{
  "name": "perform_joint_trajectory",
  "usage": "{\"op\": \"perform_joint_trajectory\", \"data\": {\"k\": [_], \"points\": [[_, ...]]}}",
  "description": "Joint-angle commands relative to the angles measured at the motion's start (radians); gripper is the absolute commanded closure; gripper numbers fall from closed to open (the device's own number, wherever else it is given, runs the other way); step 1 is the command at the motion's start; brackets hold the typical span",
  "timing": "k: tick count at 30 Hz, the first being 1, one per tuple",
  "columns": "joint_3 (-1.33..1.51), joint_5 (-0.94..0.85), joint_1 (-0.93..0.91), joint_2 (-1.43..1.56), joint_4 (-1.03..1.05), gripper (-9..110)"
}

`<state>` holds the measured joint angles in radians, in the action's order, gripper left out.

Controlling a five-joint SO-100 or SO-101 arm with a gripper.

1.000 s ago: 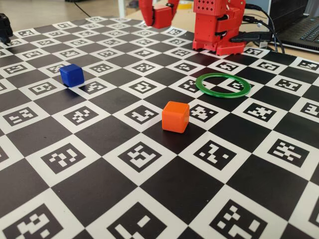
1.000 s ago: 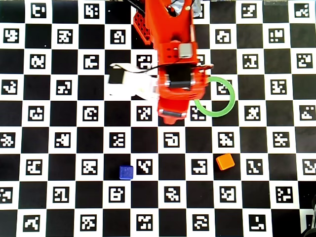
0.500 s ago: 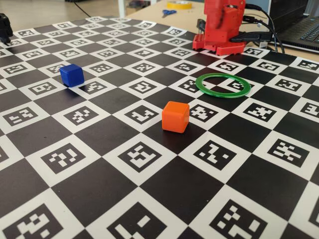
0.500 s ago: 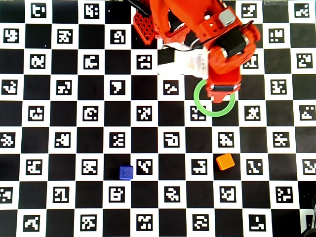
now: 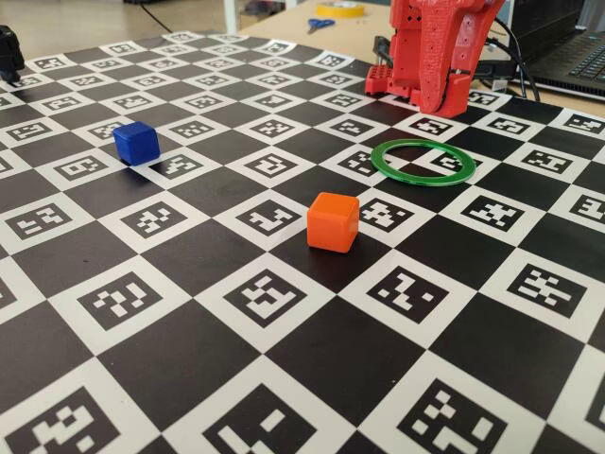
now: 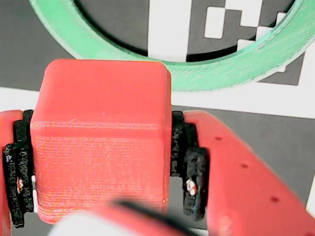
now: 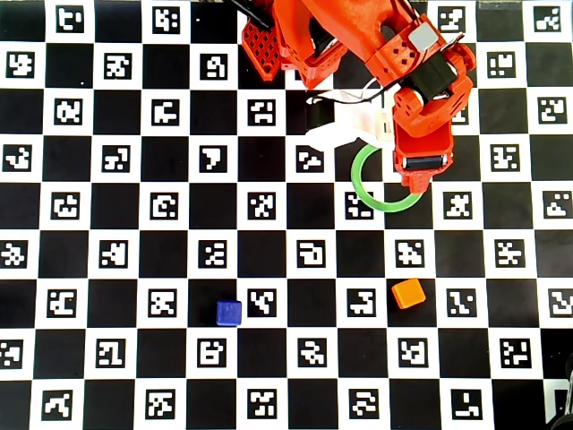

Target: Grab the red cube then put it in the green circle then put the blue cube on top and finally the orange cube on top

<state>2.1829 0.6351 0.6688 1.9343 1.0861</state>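
Wrist view: gripper (image 6: pixel 101 162) was clamped on the red cube (image 6: pixel 101 142), black pads (image 6: pixel 189 172) pressed against both side faces, cube filling about a third of the frame. Beyond the cube, an arc of the green circle (image 6: pixel 231 69) lay flat on the checkered marker board (image 6: pixel 256 137); the cube sat on the near side of the ring's band in this view, not inside it as far as could be told.

Overhead view: the red arm (image 7: pixel 421 98) reached from the top centre out over the right part of the green circle (image 7: pixel 372 199), covering that side of the ring; the red cube itself was hidden under the arm there. Blue cube (image 7: pixel 229 312) sat well apart, lower left of the ring, on the board (image 7: pixel 116 206). Orange cube (image 7: pixel 408 293) sat below the ring, right of the blue one, apart from both.

Fixed view: arm (image 5: pixel 437 47) hung at the far side, just behind the green circle (image 5: pixel 419 162). Orange cube (image 5: pixel 333 221) nearer the camera, left of the ring; blue cube (image 5: pixel 136 143) far left. Fingertips not clear here.
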Motion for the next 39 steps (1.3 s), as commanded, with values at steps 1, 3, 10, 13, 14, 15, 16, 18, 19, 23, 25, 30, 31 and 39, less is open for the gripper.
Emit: {"op": "perform_joint_trajectory", "data": {"k": [1, 3, 10, 13, 14, 15, 16, 18, 19, 23, 25, 30, 31, 39], "points": [[0.009, 0.003, 0.0, -0.02, -0.038, 94], [0.025, 0.002, -0.008, -0.041, -0.055, 94], [0.061, 0.012, -0.014, -0.084, -0.095, 94], [0.081, 0.012, -0.015, -0.091, -0.115, 94], [0.089, 0.008, -0.015, -0.094, -0.123, 94], [0.098, 0.0, -0.017, -0.094, -0.135, 94], [0.107, -0.006, -0.018, -0.095, -0.146, 94], [0.121, -0.012, -0.025, -0.098, -0.158, 94], [0.126, -0.015, -0.028, -0.101, -0.161, 94], [0.141, -0.028, -0.041, -0.109, -0.173, 94], [0.152, -0.031, -0.049, -0.109, -0.183, 94], [0.175, -0.037, -0.052, -0.112, -0.196, 94], [0.175, -0.037, -0.052, -0.114, -0.196, 94], [0.193, -0.028, -0.023, -0.117, -0.201, 90]]}}
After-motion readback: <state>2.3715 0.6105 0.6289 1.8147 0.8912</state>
